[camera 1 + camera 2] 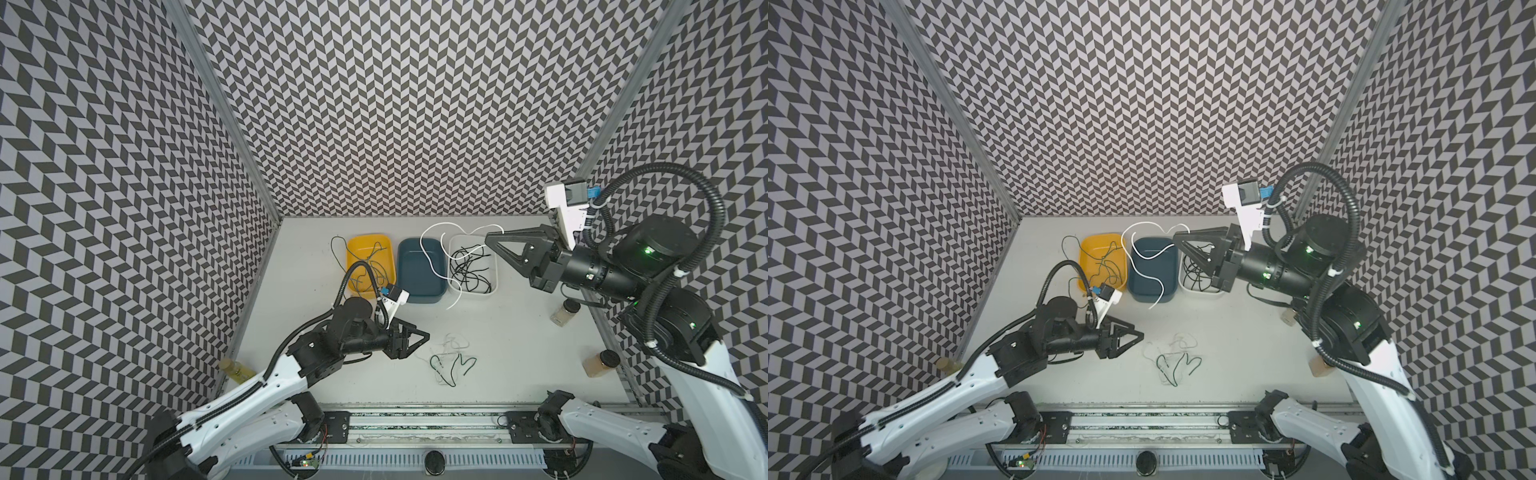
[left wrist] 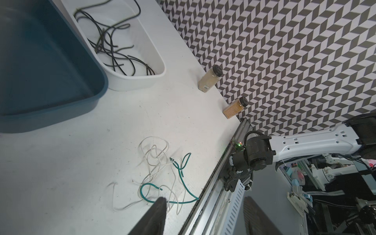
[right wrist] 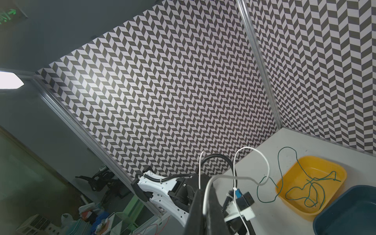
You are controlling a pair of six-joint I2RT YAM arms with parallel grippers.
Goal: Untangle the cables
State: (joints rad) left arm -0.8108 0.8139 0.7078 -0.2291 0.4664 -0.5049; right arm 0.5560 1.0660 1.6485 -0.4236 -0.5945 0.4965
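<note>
Right gripper (image 1: pixel 489 238) holds a raised white cable (image 1: pixel 421 243)

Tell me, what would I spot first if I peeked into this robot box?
Probably the dizzy black-and-white zigzag walls all around. Next, at the back, the right gripper is pinched shut on a long white cable that dangles in loops over a row of trays: a yellow tray, a blue tray and a white tray. Near the front, a tangle of white and green cables lies on the table, a little apart from the open left gripper.
</note>
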